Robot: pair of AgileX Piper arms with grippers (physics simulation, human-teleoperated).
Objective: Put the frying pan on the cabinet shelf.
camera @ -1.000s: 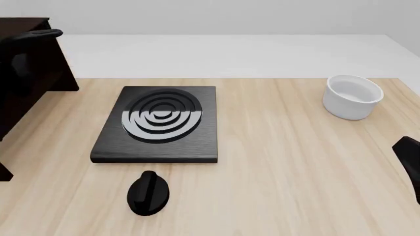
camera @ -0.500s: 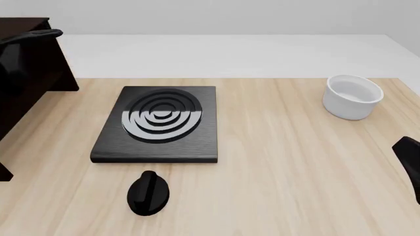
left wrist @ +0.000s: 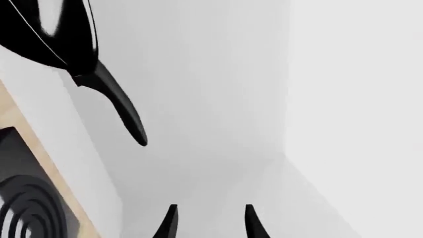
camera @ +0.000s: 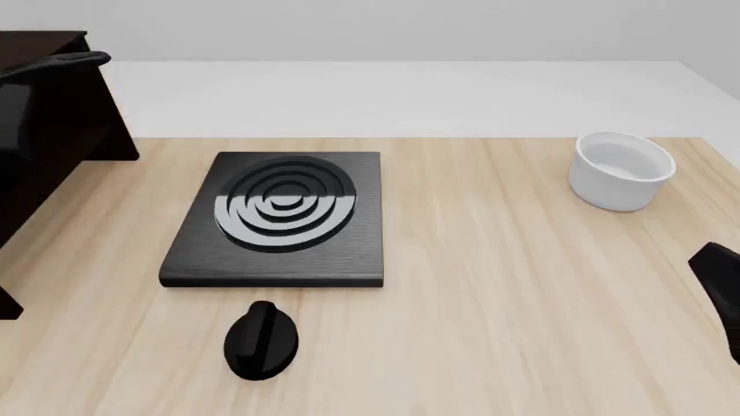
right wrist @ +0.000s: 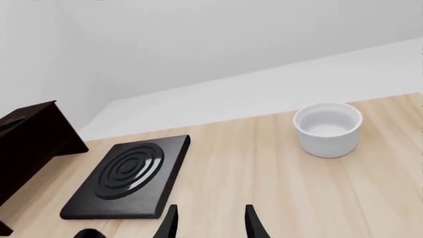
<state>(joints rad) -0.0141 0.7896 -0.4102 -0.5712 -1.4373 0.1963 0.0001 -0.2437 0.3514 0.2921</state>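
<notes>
Frying pan [left wrist: 49,34] sat up on the cabinet shelf [camera: 41,43], handle overhanging toward the stove plate [camera: 277,217]. I had the left end effector [left wrist: 208,223] parted, empty; right end effector [right wrist: 208,223] likewise.

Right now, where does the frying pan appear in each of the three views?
Left wrist view: the frying pan fills one corner, its handle pointing toward the picture's middle.
Front view: only its handle's end shows at the far left, over the cabinet.
Right wrist view: faint dark handle on the cabinet top.
Shared landmark: the stove plate, in all three views.
</notes>
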